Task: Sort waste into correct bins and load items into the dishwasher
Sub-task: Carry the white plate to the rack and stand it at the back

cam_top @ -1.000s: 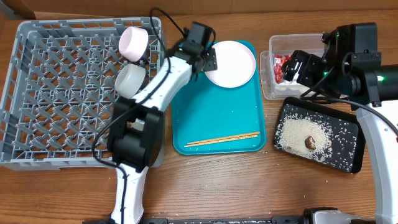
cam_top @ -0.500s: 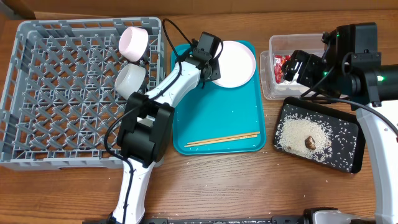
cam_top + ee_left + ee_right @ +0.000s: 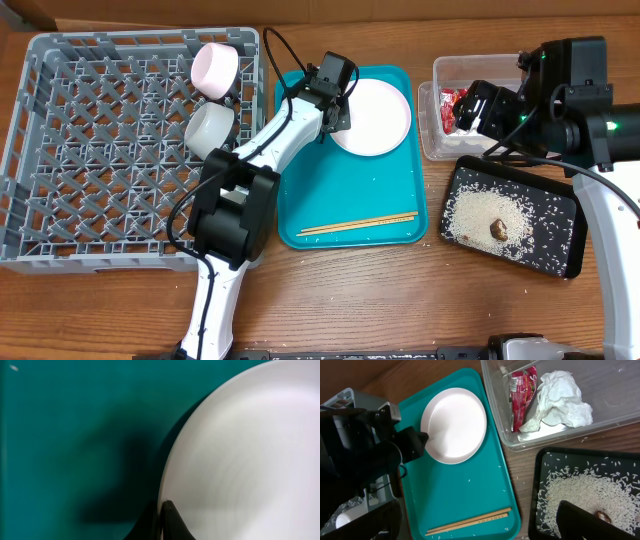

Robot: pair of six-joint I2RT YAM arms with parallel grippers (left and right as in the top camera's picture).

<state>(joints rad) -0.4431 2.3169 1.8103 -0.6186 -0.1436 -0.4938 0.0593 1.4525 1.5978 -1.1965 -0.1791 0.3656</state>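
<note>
Near the left edge of the counter, the grey dish rack already carries a pale pink bowl and a white bowl, both tipped against its far right wall; the rest of the lattice looks free. The left gripper sits at the left rim of the round plate, which lies flat in the far right part of the teal tray, towards the counter's far edge. The wrist cam shows a dark fingertip on the plate's rim, and the fingers are clamped. The step looks like a rim pick for loading the plate. To do it well, one finger should go under the rim and one on top, biting deep enough that the glossy plate won't pivot. Then lift before swinging left, clear the rack wall and bowls, and stand the plate on edge in the lattice. The chopsticks lie along the tray's near edge, not yet loaded. Near the far right corner, the clear tub holds a red wrapper and a tissue. The wrapper has print, but it's too small to read, and there are no other labels. The black tray by the right edge holds the rice and a brown lump. The right gripper hangs over the tub, fingers open.
</note>
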